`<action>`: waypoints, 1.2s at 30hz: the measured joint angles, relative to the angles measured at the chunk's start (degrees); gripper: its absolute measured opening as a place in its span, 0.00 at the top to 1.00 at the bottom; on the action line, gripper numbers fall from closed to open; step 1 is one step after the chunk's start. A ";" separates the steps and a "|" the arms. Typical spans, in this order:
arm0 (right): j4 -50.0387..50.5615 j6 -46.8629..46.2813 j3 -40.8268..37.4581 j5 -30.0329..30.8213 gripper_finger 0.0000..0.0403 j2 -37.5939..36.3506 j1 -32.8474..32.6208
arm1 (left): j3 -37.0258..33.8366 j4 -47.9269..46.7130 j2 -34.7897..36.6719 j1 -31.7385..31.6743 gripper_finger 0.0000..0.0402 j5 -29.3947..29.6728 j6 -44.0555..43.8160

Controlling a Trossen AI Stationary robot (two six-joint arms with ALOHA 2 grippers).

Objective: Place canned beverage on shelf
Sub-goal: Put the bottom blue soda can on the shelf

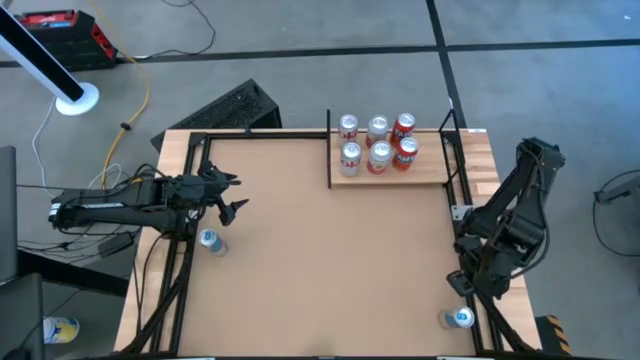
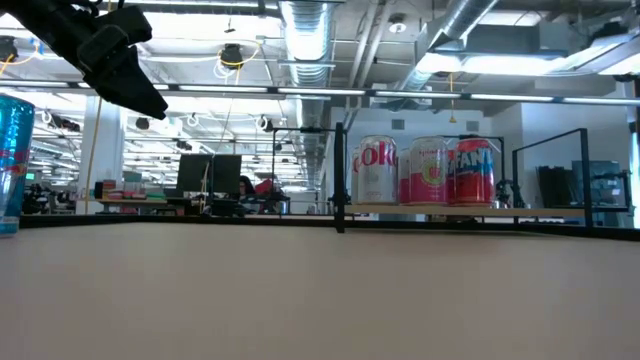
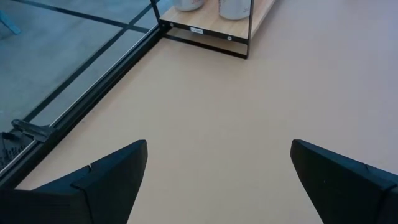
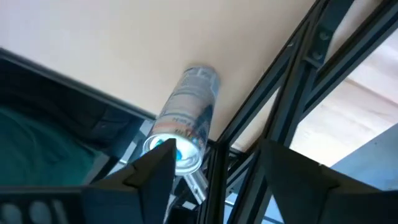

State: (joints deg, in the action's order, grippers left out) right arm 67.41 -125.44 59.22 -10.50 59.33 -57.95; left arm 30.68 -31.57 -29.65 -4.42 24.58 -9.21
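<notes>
So the right gripper [image 4: 211,171] is down at the table's near right corner, fingers apart, hanging right above a blue can [image 1: 461,318] that stands upright at the table [image 1: 320,260] edge, nothing clamped. Over on the left edge, the left gripper [image 1: 235,195] sits above the table with its fingers spread wide and nothing between them, and another blue can [image 1: 210,241] stands just beside it, toward the near side. The shelf [image 1: 395,172] is at the far edge, right of the middle, with six cans [image 1: 378,142] on it in two rows, some silver and some red.
</notes>
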 joint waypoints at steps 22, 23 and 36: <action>-17.45 -6.96 1.29 -15.07 0.29 6.49 4.77 | 0.00 0.02 0.02 0.01 0.05 0.00 0.00; -17.61 -7.18 2.42 -16.06 0.29 7.45 4.79 | 0.00 0.02 0.02 0.02 0.05 0.00 0.00; 4.68 0.83 16.98 -12.39 0.29 19.24 1.85 | 0.00 0.02 0.02 0.00 0.05 0.00 0.00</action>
State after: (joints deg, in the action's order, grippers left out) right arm 72.10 -124.60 76.20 -22.89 78.57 -56.11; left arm 30.68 -31.55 -29.63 -4.43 24.58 -9.21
